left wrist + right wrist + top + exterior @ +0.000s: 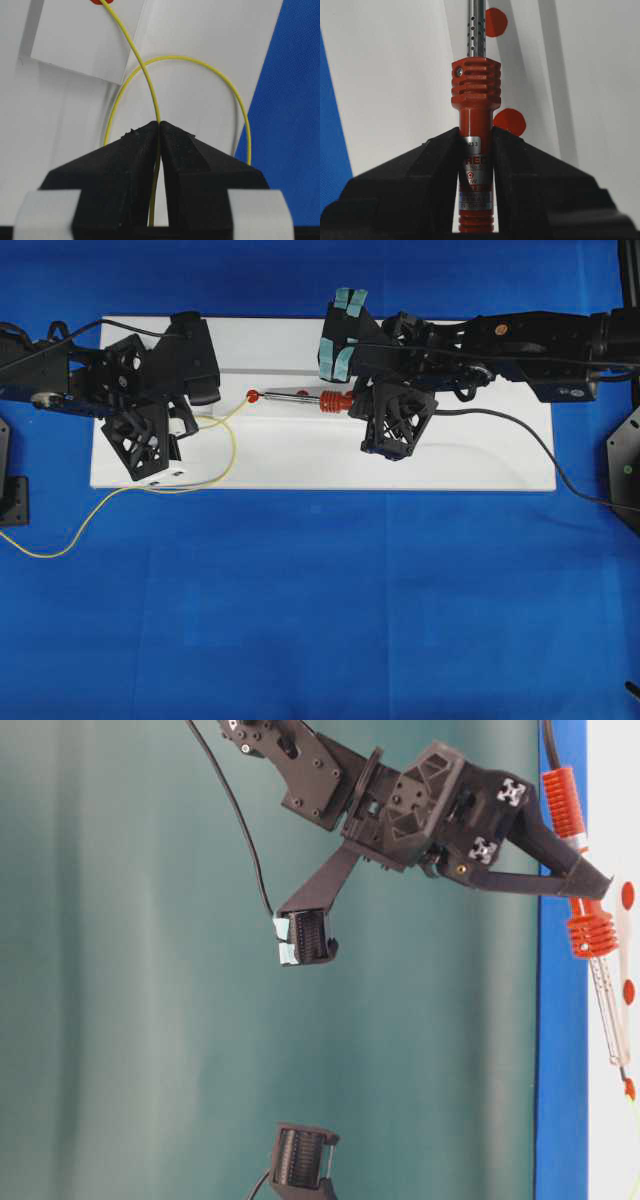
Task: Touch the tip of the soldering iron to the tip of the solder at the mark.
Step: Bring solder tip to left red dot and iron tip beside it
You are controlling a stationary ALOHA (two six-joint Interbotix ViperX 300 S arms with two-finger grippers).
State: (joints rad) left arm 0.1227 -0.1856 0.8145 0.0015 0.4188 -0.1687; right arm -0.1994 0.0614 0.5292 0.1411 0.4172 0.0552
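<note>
On the white board [300, 465], laid over a blue cloth [320, 620], the right gripper [476, 145] is clamped on the red-orange handle of the soldering iron [318, 396], its 2 black fingers [420, 175] pressing either side of the labelled part of the handle just behind the ribbed collar. The iron lies roughly level along the board, its perforated metal shaft pointing toward the left arm, and the tip reaches a red dot mark [252, 395] near the board's upper middle. From the right wrist camera, 2 red dots show on the white surface, 1 just beside the handle [510, 121] and 1 beside the shaft [495, 22]. A black cord [540, 445] trails from the right arm off the board's right edge. The left gripper [159, 131] is pinched closed on the solder [215, 440], the thin yellow wire passing between its closed fingertips. Ahead of the grip the wire arcs up to a red dot [101, 1] at the top edge of the left wrist view, and a second strand of it loops in a wide curve behind. In the overhead view the wire's free length curls across the board and runs down off its left corner onto the cloth. Whether the iron's tip and the wire's end actually touch cannot be told.
</note>
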